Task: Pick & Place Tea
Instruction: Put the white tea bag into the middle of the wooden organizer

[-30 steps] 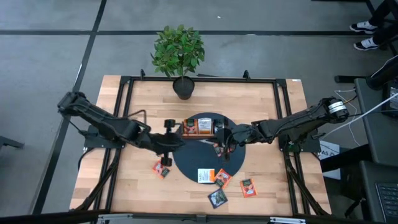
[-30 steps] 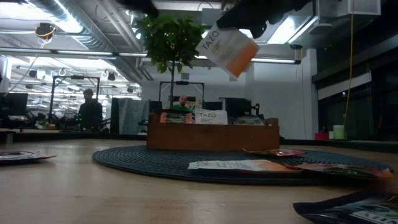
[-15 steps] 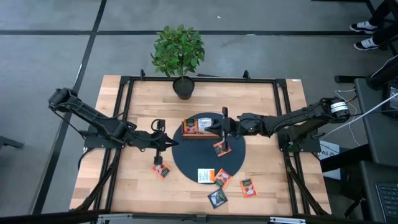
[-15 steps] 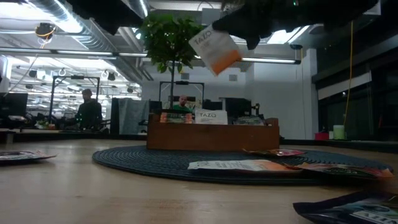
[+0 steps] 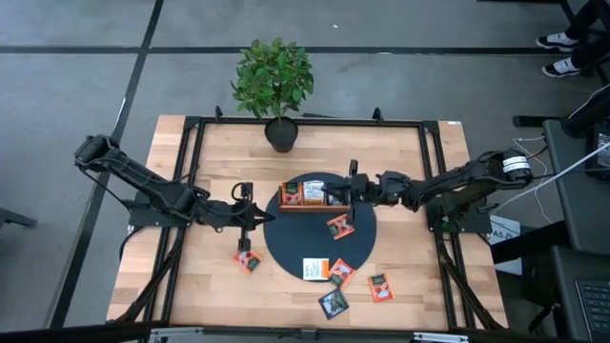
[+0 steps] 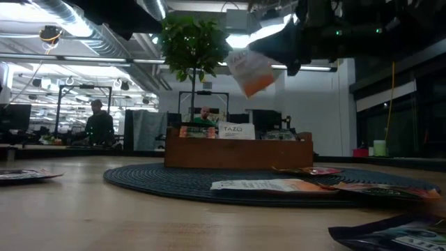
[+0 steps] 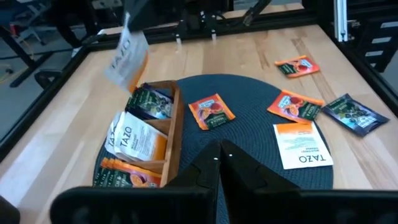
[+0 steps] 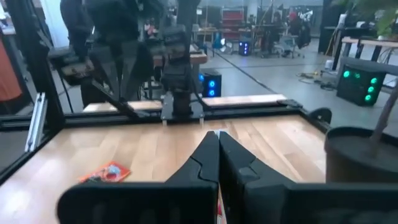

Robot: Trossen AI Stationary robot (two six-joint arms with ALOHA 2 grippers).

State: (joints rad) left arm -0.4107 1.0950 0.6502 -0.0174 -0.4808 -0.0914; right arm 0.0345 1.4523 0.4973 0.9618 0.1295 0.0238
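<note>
"TAZO" reads on the white-and-orange sachet (image 7: 300, 144) lying flat on the dark round mat (image 7: 249, 134). "TAZO" also on the white sachet (image 7: 134, 140) standing in the wooden tray (image 7: 172, 134), same one legible in the low view (image 6: 236, 130). The sachet held in the air (image 7: 127, 57) shows "TAZO" down its face. Print on the other sachets is too small to read.

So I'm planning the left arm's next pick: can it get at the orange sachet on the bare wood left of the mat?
Probably yes. The left gripper hangs high over the table near that orange sachet, shut and empty, and nothing lies between; the right gripper is busy over the wooden tray.
</note>
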